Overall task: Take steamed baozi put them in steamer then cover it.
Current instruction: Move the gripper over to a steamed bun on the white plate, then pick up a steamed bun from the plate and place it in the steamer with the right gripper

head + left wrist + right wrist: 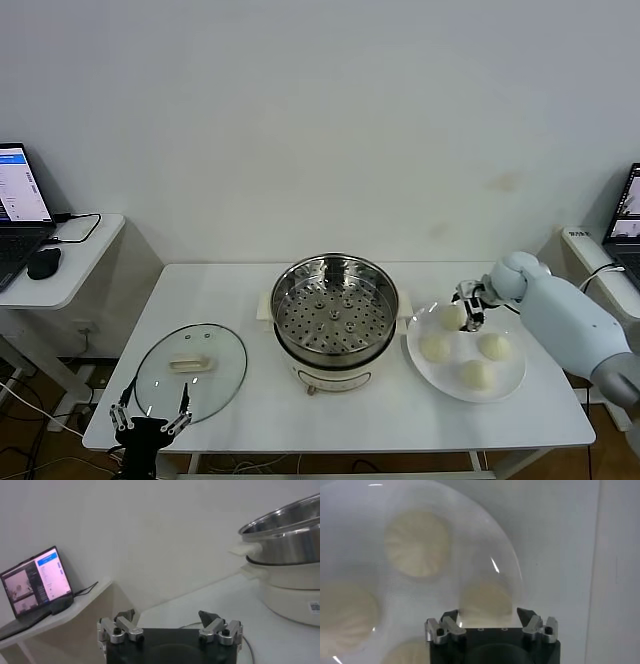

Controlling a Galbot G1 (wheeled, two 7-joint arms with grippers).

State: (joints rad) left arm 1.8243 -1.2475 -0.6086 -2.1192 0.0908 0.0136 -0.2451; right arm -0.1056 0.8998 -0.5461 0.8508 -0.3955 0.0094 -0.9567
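Right gripper [466,305], jaws spread and empty, above the far-left baozi [451,316] on the plate [512,383], right of the steamer [334,318]; left gripper [150,420] parked open by the cover [190,371], near left

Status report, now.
Right gripper open over the back baozi on the plate. Left gripper open, parked at table edge. Steamer empty, cover off.
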